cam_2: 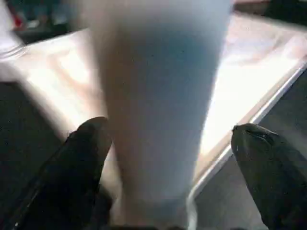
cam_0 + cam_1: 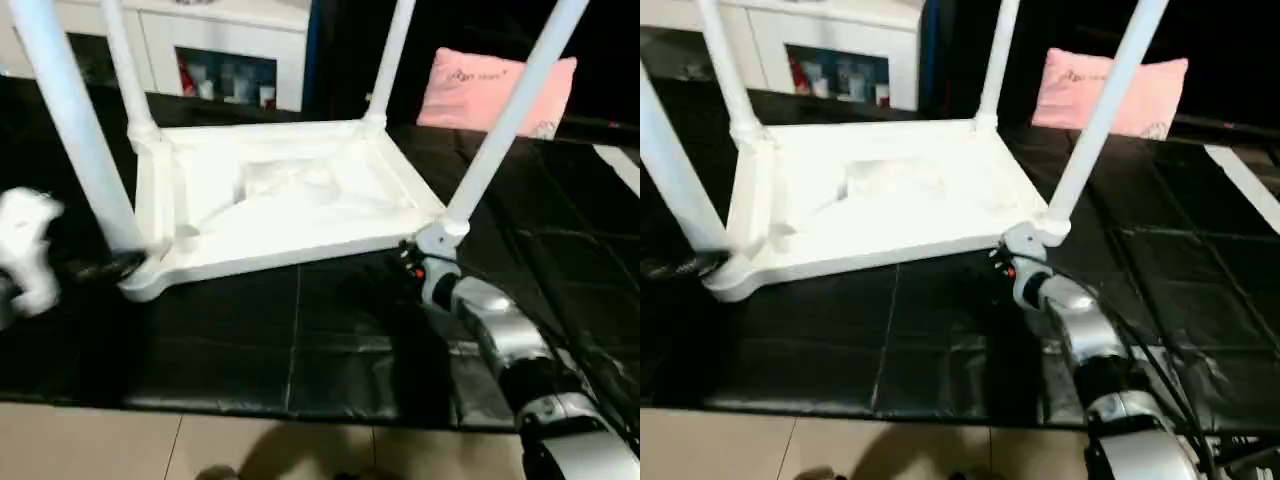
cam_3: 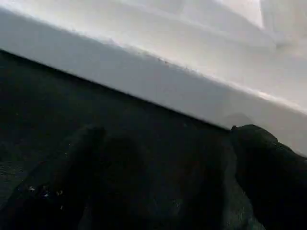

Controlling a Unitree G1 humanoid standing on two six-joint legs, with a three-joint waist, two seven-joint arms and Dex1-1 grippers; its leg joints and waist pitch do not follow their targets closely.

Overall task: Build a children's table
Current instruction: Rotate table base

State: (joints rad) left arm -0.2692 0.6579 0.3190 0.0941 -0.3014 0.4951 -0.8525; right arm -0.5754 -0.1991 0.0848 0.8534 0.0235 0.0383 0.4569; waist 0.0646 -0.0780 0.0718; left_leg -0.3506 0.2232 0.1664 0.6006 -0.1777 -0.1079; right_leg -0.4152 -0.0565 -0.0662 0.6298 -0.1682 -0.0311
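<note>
The white tabletop (image 2: pixel 290 200) lies upside down on a black mat (image 2: pixel 300 340) on a work table. Its ribbed underside faces up. Four long white legs stand up from its corner sockets. The near left leg (image 2: pixel 75 130) is at the corner close to the left arm. The near right leg (image 2: pixel 510 125) leans a bit and stands in the corner by the right arm. The far left leg (image 2: pixel 125 65) and the far right leg (image 2: pixel 390 60) stand at the back corners.

The left gripper (image 1: pixel 168 158) is wide open. Its two black fingers (image 1: pixel 81 158) sit on each side of the near left leg, close to the bottom of it. They do not squeeze it, and there is a gap on each side.

The right gripper (image 3: pixel 163 158) is wide open too and holds nothing. It is low over the mat, just beside the near rim of the tabletop, close to the near right corner.

Behind the table are a pink pillow (image 2: pixel 495 90) and a white cabinet (image 2: pixel 220 45)
</note>
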